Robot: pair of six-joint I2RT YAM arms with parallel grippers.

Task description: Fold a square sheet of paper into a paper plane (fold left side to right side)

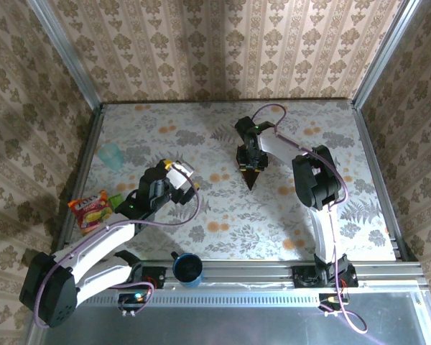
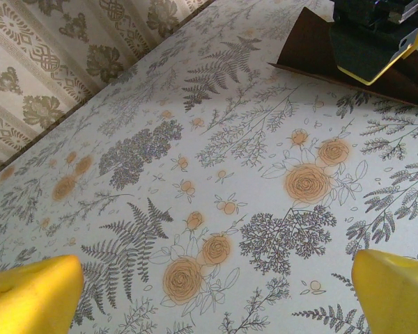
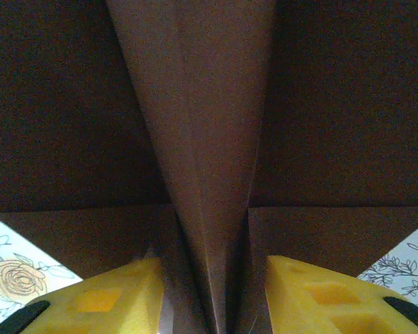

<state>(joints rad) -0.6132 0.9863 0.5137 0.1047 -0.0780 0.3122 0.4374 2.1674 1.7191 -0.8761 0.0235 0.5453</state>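
Floral table [image 1: 346,184]: right gripper [image 3: 210,263] straddles paper plane [image 3: 202,125], grip unclear; left gripper [image 2: 216,259] wide apart.

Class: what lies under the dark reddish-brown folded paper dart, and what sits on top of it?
Under the dark reddish-brown folded paper dart lies the floral tablecloth, hidden where paper covers it. On top, the right gripper straddles the centre ridge; whether it pinches is unclear.

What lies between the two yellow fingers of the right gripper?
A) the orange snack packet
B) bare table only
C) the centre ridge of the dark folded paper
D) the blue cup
C: in the right wrist view the centre ridge of the paper plane runs down between the fingers of the right gripper.
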